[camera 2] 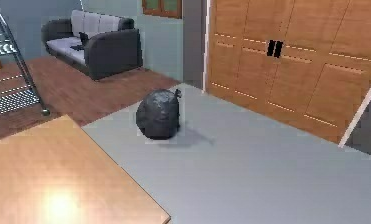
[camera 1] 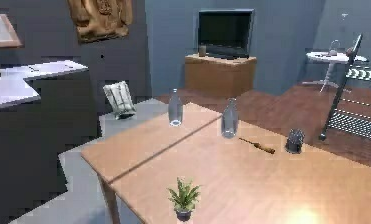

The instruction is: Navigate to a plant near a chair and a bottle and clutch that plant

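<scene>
Ahead in the forward view, a wide wooden table (camera 1: 283, 190). At its near edge, left of the middle, the plant (camera 1: 183, 194): small, with green spiky leaves, upright in a dark pot. Farther on the same table, near the far edge, a clear bottle (camera 1: 175, 107) and, right of it, a second clear bottle (camera 1: 230, 118), both upright and well apart from the plant. Right of these, a thin brown stick-like thing (camera 1: 257, 145) lying flat and a small dark cup (camera 1: 294, 142). Beyond the table's far left corner, a white thing with green stripes (camera 1: 120, 98); hard to tell what. At the far wall, a television (camera 1: 225, 33) on a wooden cabinet (camera 1: 220, 76). In the arm side view, the table's corner at near left, a black bag (camera 2: 158, 113) on the grey floor, a dark sofa (camera 2: 93, 42) far left, wooden doors (camera 2: 288, 60) far right. State of the gripper: not possible to tell.
</scene>
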Robot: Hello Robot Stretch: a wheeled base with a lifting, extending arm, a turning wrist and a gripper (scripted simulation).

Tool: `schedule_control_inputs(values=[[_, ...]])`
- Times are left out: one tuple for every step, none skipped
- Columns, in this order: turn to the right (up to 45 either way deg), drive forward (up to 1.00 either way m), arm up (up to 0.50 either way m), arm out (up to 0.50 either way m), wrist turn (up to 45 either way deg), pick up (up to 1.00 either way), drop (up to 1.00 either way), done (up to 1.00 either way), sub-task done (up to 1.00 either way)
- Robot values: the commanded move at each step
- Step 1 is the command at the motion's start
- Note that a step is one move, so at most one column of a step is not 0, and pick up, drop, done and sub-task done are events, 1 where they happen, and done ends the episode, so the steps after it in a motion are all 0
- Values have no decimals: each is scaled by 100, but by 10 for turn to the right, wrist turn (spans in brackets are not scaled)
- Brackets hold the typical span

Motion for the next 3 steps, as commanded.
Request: schedule_control_inputs(values=[[-450, 0, 0, 0, 0, 0, 0, 0, 0], [-390, 0, 0, 0, 0, 0, 0, 0, 0], [0, 0, 50, 0, 0, 0, 0, 0, 0]])
